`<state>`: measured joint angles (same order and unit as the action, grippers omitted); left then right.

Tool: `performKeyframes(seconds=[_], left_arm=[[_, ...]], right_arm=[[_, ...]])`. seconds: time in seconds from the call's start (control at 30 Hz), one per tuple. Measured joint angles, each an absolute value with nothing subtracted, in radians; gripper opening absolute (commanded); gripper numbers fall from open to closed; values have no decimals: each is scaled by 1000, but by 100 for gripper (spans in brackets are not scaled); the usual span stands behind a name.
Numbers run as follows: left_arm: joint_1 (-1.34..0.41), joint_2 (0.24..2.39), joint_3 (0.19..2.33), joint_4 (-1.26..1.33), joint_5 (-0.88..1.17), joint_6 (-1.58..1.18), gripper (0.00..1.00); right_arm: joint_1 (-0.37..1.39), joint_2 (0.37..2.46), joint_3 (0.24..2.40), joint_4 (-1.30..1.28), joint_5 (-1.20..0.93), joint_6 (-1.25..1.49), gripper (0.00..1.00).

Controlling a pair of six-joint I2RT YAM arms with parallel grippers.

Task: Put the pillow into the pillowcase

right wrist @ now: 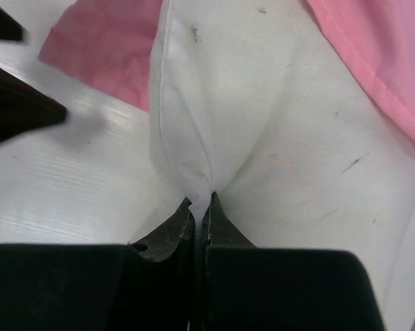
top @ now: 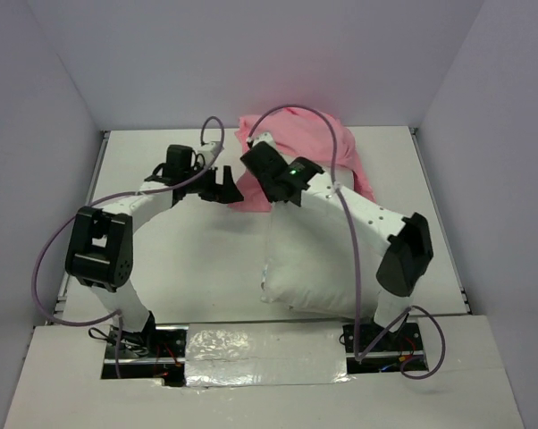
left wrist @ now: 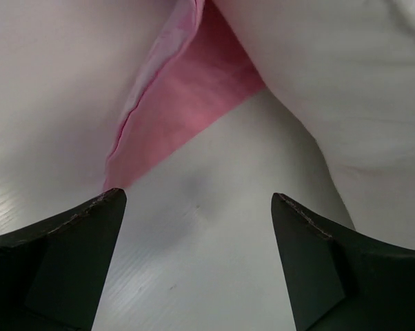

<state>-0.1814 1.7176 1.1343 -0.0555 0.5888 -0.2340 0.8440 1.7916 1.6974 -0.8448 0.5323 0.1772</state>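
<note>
One firm pinch: right gripper (right wrist: 199, 204) clamped shut on pillow (right wrist: 262, 124) corner seam; left gripper (left wrist: 197, 196) spread wide, holding nothing, just beside pillowcase (left wrist: 194, 89) edge, apparently not touching.

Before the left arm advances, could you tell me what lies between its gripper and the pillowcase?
Only bare table separates the left gripper from the pillowcase, in the left wrist view.

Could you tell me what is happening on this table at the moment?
The right gripper is shut on a pinch of fabric at the edge of the white pillow. The pink pillowcase lies bunched at the pillow's far end, and most of the pillow is plainly outside it. The left gripper hangs open near the pillowcase's edge, holding nothing.
</note>
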Motion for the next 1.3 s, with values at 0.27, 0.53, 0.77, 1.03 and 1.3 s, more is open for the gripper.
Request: performKeyframes(seconds=[0.27, 0.53, 0.77, 1.03, 1.3], left_arm=[[-260, 1813, 1209, 15, 590, -239, 99], [-259, 1837, 1311, 44, 508, -231, 99], [-259, 1825, 1386, -31, 503, -76, 99], [-261, 1837, 1478, -97, 596, -3, 99], [-281, 1940, 1525, -96, 632, -1, 83]], right_arm=[[804, 1696, 1675, -785, 427, 144, 0], [764, 1658, 1613, -739, 343, 120, 0], [716, 1604, 1576, -717, 270, 109, 0], [705, 1586, 1562, -704, 246, 97, 0], [700, 1560, 1518, -652, 232, 95, 0]])
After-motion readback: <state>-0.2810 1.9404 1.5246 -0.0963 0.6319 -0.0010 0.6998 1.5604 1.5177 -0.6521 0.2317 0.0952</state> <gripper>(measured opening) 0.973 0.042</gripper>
